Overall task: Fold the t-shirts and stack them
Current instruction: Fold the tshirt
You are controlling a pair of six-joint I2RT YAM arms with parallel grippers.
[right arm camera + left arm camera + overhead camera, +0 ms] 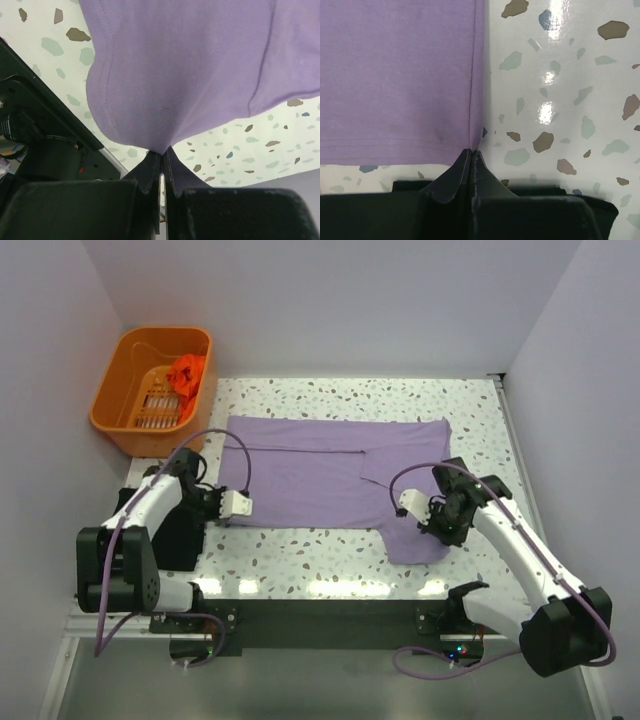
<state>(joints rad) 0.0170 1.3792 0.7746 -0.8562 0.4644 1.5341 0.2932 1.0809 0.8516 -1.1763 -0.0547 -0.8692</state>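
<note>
Left gripper (472,152) and right gripper (162,150) each pinch the lilac t-shirt (320,475) by its near side. They'd best lift together, keeping it taut.

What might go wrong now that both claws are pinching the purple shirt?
1. The left claw pinches only the very corner of the purple shirt, so the cloth might slip out when it lifts.
2. The right claw holds a bunched, raised bit while most of the shirt lies flat on the table, so the fold could come out crooked or wrinkled.
</note>
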